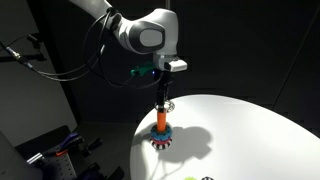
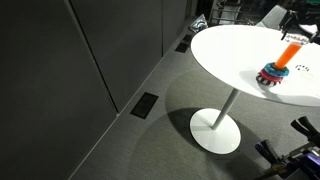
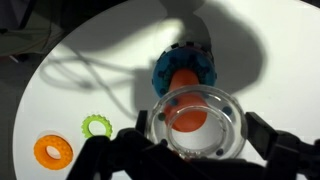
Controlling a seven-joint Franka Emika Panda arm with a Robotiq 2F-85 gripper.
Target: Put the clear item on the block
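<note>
The clear item [image 3: 195, 125] is a transparent ring held between my gripper's [image 3: 196, 130] fingers in the wrist view. Through it I see the orange cylinder top of the block [image 3: 183, 72], directly below, with its teal-blue piece around it. In an exterior view the gripper [image 1: 164, 102] hangs just above the block [image 1: 162, 130], the clear item [image 1: 167, 104] glinting at the fingertips. The block also shows near the table's front edge in an exterior view [image 2: 275, 70], with the gripper [image 2: 298, 38] above it.
The block stands on a round white pedestal table [image 1: 250, 130], near its edge. An orange ring [image 3: 53, 151] and a green toothed ring [image 3: 96, 126] lie on the table beside the block. Dark walls and floor surround the table [image 2: 230, 45].
</note>
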